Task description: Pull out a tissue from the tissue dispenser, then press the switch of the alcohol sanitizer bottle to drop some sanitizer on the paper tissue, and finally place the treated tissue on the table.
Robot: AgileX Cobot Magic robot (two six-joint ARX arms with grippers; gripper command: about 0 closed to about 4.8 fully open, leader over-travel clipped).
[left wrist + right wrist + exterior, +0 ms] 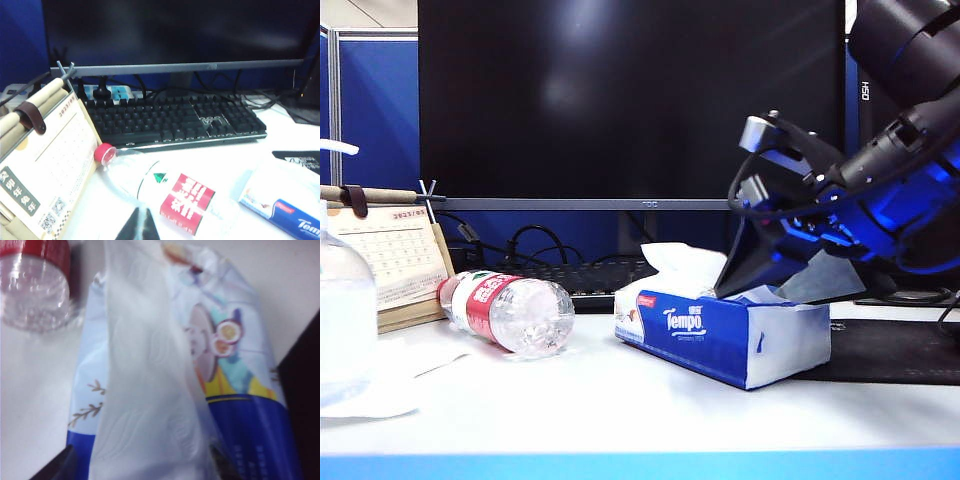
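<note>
Two claws matter here, and we see them very unevenly. Our right claw [745,285] hangs low over the tissue dispenser [720,335], its dark fingers tilted down onto the top of the blue and white pack; its jaws stand wide apart with nothing held between them. In the right wrist view the tissue [150,390] runs right under that claw, a white sheet standing up out of the slot, with the dark fingertips [55,467] showing at either side of it. From the exterior view the same sheet pokes up just beside the claw, on the side toward the lying water bottle [510,310], whose clear base faces the pack. Our left claw [137,225] shows only as a dark tip in its wrist view, and it is shut together; beyond it lie the water bottle, a desk calendar [45,170] and a black keyboard [175,122]. Well away from the right claw, at the far side of the counter [640,410], stands the alcohol sanitizer bottle [342,310] with its white switch [338,147] on top.
</note>
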